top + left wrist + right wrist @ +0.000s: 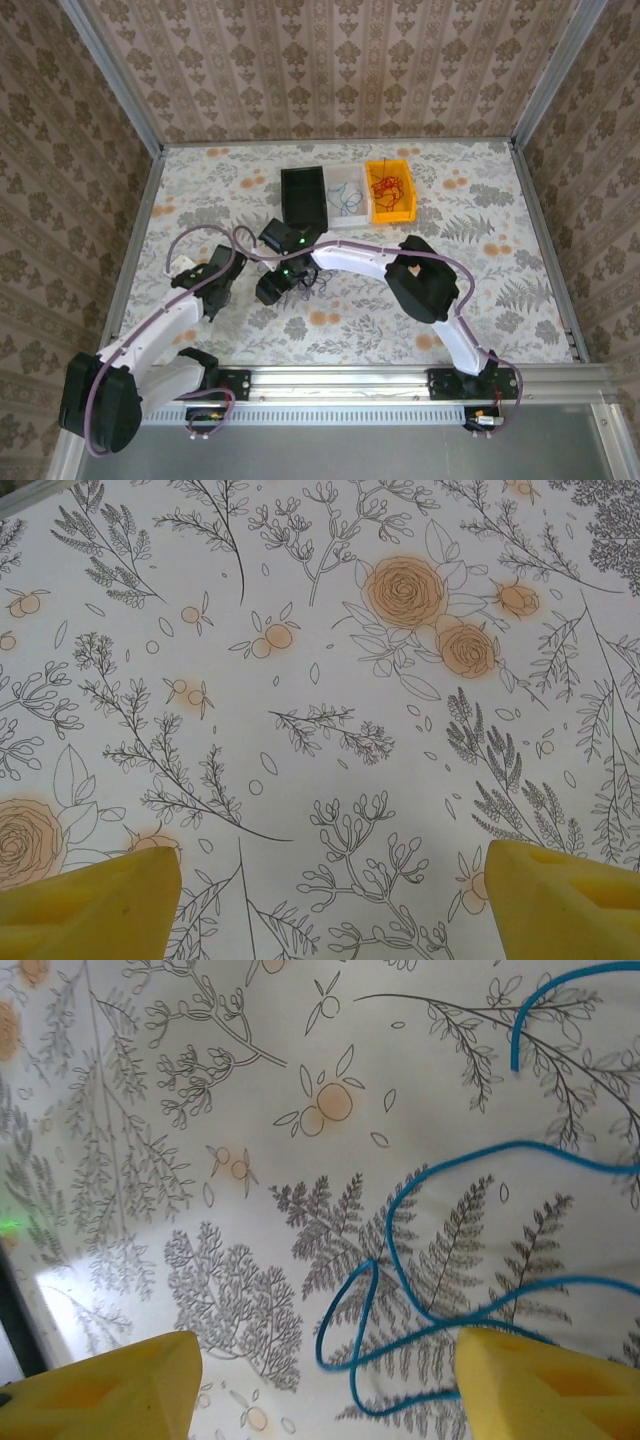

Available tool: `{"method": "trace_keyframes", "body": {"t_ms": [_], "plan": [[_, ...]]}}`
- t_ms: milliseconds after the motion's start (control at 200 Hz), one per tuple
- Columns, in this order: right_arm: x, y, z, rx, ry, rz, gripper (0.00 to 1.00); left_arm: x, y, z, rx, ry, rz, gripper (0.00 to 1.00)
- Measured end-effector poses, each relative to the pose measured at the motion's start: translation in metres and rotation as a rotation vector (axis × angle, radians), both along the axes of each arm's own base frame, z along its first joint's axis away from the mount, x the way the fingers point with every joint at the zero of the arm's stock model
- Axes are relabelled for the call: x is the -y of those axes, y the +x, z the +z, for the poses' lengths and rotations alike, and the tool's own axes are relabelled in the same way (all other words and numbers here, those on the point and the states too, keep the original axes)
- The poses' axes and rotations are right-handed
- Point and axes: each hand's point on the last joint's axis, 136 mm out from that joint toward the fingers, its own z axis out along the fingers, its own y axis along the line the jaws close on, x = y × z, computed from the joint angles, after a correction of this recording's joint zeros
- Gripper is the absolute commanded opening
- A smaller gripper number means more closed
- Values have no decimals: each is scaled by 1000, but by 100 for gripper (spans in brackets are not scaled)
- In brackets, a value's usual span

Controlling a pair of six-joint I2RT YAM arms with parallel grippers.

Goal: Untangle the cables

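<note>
Black bin (pixel 302 195), clear bin (pixel 340 178) and yellow bin (pixel 390 214) side by side on floral table (pixel 480 290).

Two robot arms seen from above. The left arm (pixel 150 335) angles forward and rightward, and the left gripper (pixel 330 875) faces down, its yellow fingers (pixel 90 900) spread wide with nothing between them. The right arm (pixel 440 290) bends at the elbow and stretches leftward; the right gripper (pixel 325 1360) also faces down, jaws wide apart

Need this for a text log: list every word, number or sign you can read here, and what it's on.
None readable. The tablecloth bears only flower and fern print; the black bin, clear bin and yellow bin show no legible label.
</note>
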Motion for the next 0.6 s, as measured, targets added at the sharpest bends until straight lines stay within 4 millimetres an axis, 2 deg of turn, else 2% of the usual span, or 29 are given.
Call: {"method": "trace_keyframes", "body": {"t_ms": [130, 235, 295, 395, 470, 595], "plan": [[-4, 5, -10, 43, -50, 15, 63, 0, -1, 2, 9, -4, -3, 80], [-1, 4, -21, 80, -108, 29, 53, -1, -2, 4, 18, -7, -3, 80], [0, 2, -28, 101, -137, 44, 42, -2, -2, 5, 23, -7, -5, 80], [-3, 4, -28, 128, -145, 52, 14, -1, -1, 6, 20, -1, -18, 80], [-2, 4, -30, 128, -151, 51, 0, -1, -1, 6, 13, 8, -33, 79], [-4, 6, -29, 137, -138, 56, 0, 2, 5, 8, 25, 14, -67, 79]]}}
